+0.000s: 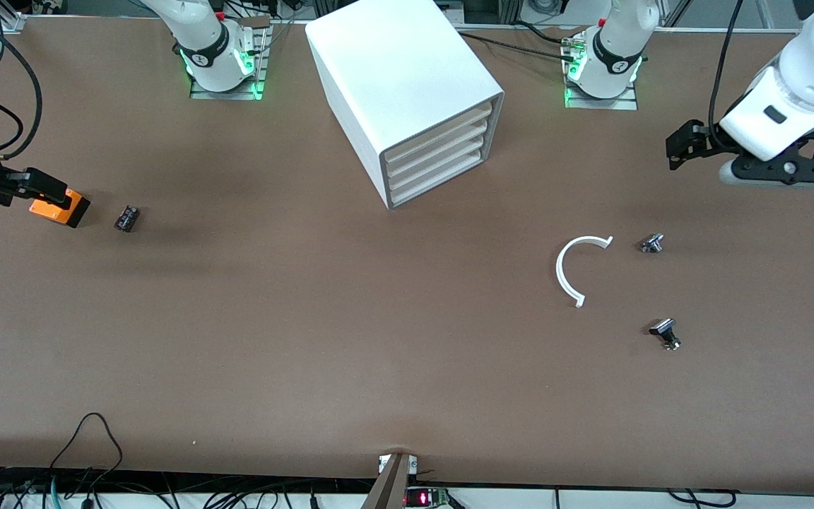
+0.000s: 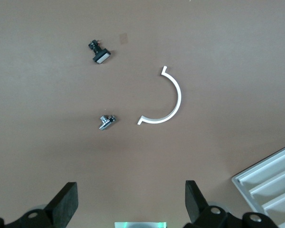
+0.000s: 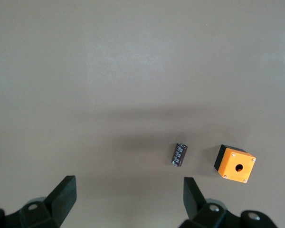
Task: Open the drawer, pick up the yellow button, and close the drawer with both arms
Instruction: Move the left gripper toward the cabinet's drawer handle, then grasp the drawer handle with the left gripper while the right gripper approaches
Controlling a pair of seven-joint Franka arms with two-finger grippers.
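No readable text, label or number anywhere.

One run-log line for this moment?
top drawer of white box cabinet: shut | left gripper: open, over curved white piece and small metal parts | right gripper: open, near orange box | button: unseen

The table [image 1: 308, 339] looks brown, flat and not shiny, like board. The big cabinet [image 1: 393, 71] is smooth white plastic. The curved white piece [image 1: 564, 272] looks like plastic too. The orange box [image 3: 235, 164] is smooth. Two small parts shine like metal.

Even overhead light, soft faint shadows, sharp focus, no glare anywhere.
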